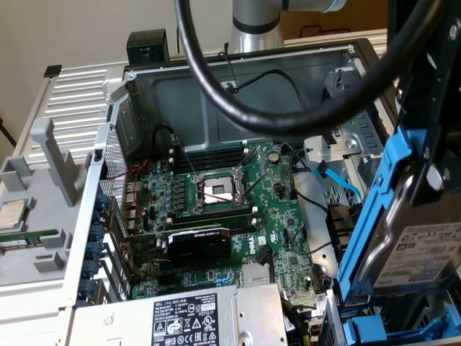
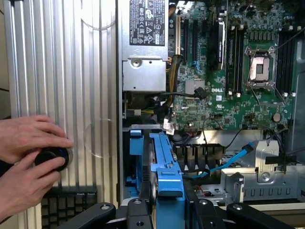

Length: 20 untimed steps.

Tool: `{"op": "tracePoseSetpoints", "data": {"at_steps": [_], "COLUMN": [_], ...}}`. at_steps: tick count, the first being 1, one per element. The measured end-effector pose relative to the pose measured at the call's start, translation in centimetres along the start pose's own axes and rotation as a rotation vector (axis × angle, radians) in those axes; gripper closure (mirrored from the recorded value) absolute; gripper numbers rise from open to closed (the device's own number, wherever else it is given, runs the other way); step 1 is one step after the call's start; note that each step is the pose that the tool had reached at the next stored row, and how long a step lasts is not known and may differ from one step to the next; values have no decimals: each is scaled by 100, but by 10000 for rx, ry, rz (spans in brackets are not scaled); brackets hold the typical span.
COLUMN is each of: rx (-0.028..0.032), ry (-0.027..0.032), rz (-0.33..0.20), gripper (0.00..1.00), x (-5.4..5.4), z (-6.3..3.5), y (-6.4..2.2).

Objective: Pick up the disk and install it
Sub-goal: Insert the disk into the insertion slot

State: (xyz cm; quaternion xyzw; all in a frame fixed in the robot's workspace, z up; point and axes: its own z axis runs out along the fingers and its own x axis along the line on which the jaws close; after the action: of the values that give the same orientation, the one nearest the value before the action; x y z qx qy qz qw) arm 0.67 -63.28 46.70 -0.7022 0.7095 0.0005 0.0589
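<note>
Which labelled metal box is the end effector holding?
The blue-framed disk, gripped by the end effector; the grey power supply sits in the case.

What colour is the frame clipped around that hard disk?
Bright blue; the carrier frame around the silver disk shows best in the exterior view.

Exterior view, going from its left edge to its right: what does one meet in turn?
CPU chip → blue clips on the case edge → CPU socket → blue cable → the disk in its blue carrier.
</note>
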Motion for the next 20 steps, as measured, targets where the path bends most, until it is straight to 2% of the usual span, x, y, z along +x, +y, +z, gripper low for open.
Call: {"op": "tracePoseSetpoints", "data": {"at_steps": [10,20], "rx": [1,34], "ry": [-3,3], "rz": [-2,-22], "gripper": [64,64], "x": [2,4], "z": [16,36], "y": [2,10]}}
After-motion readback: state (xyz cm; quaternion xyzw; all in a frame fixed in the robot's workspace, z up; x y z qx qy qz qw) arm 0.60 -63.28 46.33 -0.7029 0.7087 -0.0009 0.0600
